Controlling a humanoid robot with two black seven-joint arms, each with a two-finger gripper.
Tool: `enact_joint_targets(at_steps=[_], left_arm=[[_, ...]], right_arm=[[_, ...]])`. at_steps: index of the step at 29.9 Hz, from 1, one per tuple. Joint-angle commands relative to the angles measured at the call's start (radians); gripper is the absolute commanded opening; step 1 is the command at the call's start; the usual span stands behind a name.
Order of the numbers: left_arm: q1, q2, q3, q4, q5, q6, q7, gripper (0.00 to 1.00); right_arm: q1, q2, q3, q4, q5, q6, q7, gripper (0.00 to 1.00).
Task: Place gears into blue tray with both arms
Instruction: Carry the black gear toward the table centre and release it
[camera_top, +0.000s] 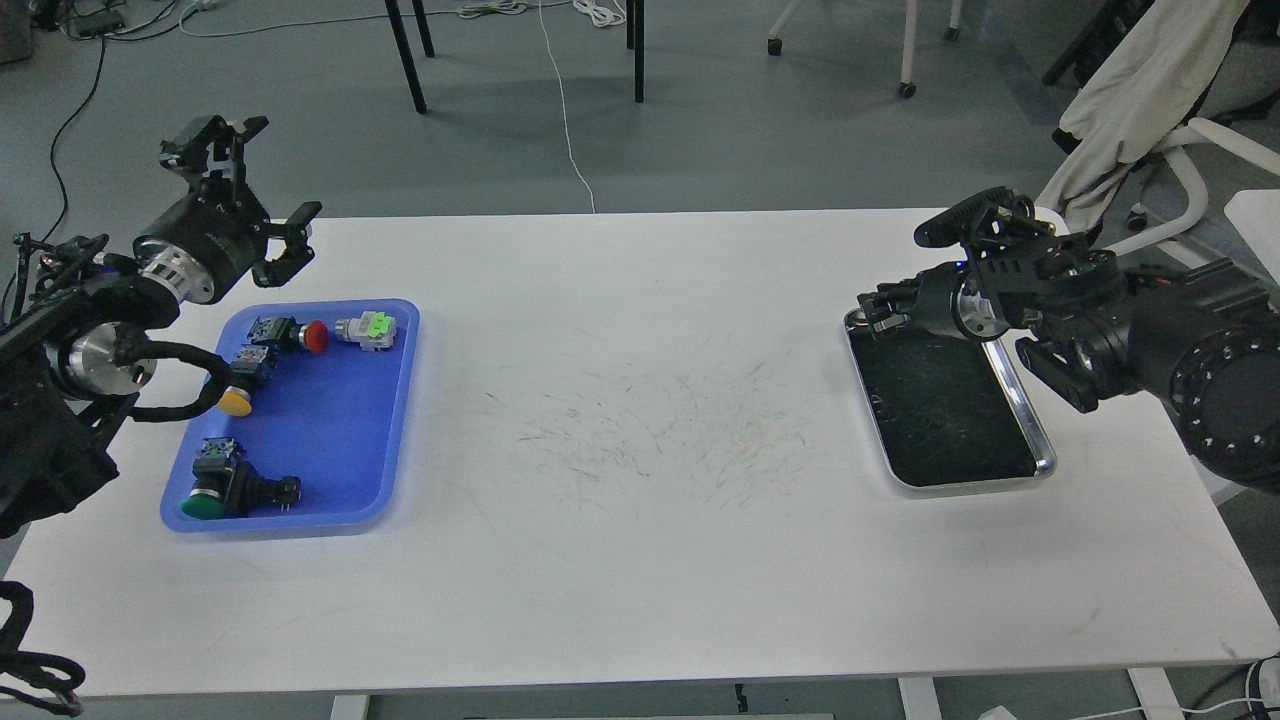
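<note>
The worktop (640, 480) lies bare across the frame's middle between the blue tray (345, 440) at left, whose left half is crowded with push-buttons (240, 385), and the steel tray (1040, 455) at right.
</note>
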Motion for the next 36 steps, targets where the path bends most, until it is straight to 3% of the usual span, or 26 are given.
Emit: enact_joint_targets(at_steps=[1,8,19,36], left_arm=[[0.0,0.016,0.0,-0.003,-0.001,0.001,0.001,0.99],[0.0,0.059,-0.002,-0.012,0.001,0.0,0.001,0.99],[0.002,0.094,0.0,-0.039,-0.001,0.003,0.001,0.99],[0.0,0.131,0.001,-0.053,0.001,0.003,0.001,0.99]], right_arm=[[0.04,0.014,0.126,0.003,0.0,-0.002,0.0,0.06],[0.077,0.055,0.328,0.02,0.003,-0.005,0.0,0.05],[0.117,0.149,0.338,0.193,-0.004,-0.072,0.029,0.03],[0.123,0.15,0.339,0.477,-0.122,-0.233,0.05,0.03]])
